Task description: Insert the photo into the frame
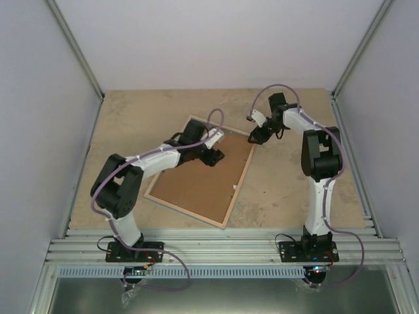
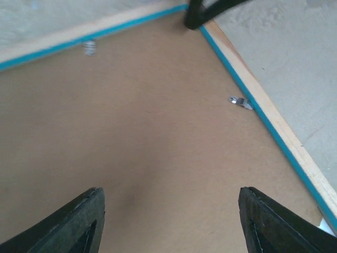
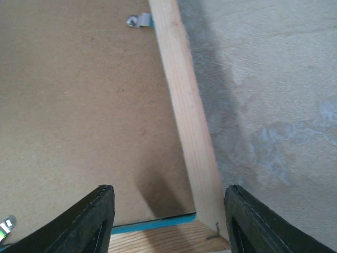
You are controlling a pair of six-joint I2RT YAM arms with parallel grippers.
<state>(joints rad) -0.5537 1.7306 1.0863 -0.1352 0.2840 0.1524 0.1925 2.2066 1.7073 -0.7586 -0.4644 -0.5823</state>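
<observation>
Light wood with a turquoise lip: the frame (image 1: 185, 210), face down on the table (image 1: 281, 190), skewed, one corner toward the arms' bases. Looks thin, stiff and light, probably fragile on the hidden front face. Best taken by the wooden rim, pinched across one rail, not by the flat back. Filled by a brown backing board (image 1: 196, 186), seemingly seated, with small metal clips (image 2: 239, 101) along the inner edge. No sign of the photo in any view; perhaps under the board, cannot tell. Farther in, left gripper (image 1: 213, 157) hanging over the board's far half, elbow folded low, fingers spread wide, nothing between them. Farthest, right gripper (image 1: 256, 137) tipped down from a raised elbow over the frame's far right corner, fingers apart astride the wood rail, gripping nothing.
</observation>
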